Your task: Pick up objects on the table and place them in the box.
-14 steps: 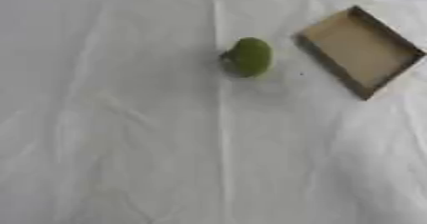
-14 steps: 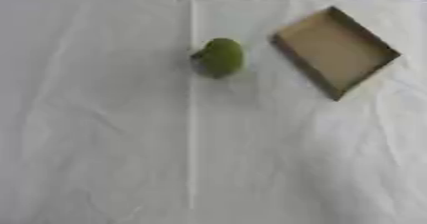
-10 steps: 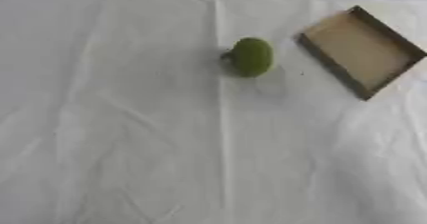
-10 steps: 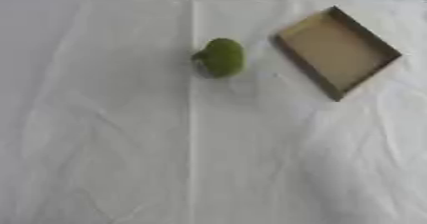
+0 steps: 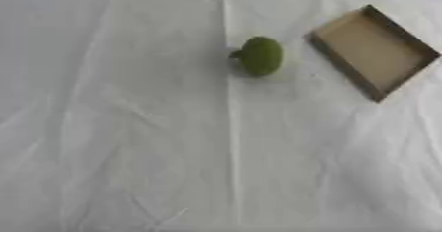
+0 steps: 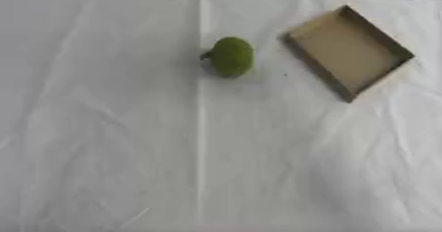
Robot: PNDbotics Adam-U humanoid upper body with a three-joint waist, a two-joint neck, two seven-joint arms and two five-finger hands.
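Green rounded object [image 5: 261, 55], small stub on its left side, identity unclear; sits apart, left of shallow cardboard box [image 5: 373, 51]. Neither hand visible; fingers' state undeterminable.

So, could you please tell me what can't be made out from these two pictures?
- Both hands: in neither view, so their state is unknown.
- Green fruit: too blurred to tell its kind; a dark stub shows on its left.
- Box: looks empty, but its near wall hides a strip of its floor.
- Dark things beyond the white cloth: cut off by the top edge.
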